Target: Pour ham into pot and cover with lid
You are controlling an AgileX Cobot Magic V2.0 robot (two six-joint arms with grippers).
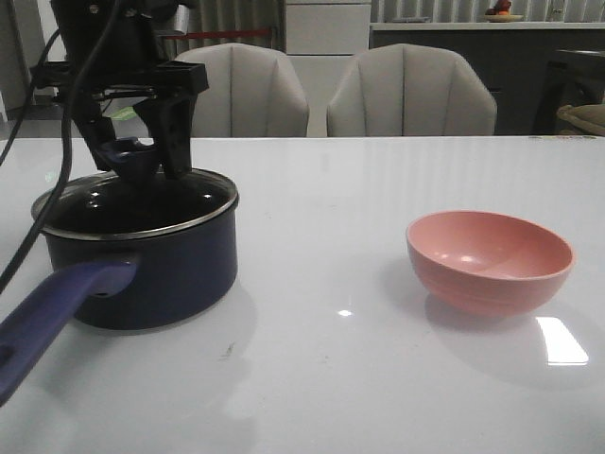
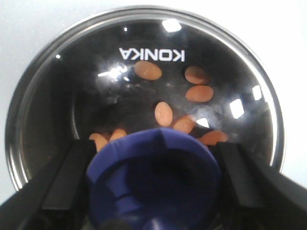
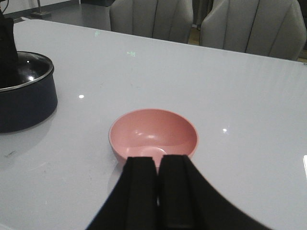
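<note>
Pinching the lid (image 1: 132,203) knob, the left gripper (image 2: 153,191) could drag it off the pot (image 1: 142,274) if lifted before opening.

Looking straight down through the glass lid (image 2: 144,62), KONKA logo showing, with orange ham (image 2: 163,113) slices underneath. Left gripper (image 2: 154,184) fingers flank the blue knob (image 2: 153,167), probably touching it.
</note>
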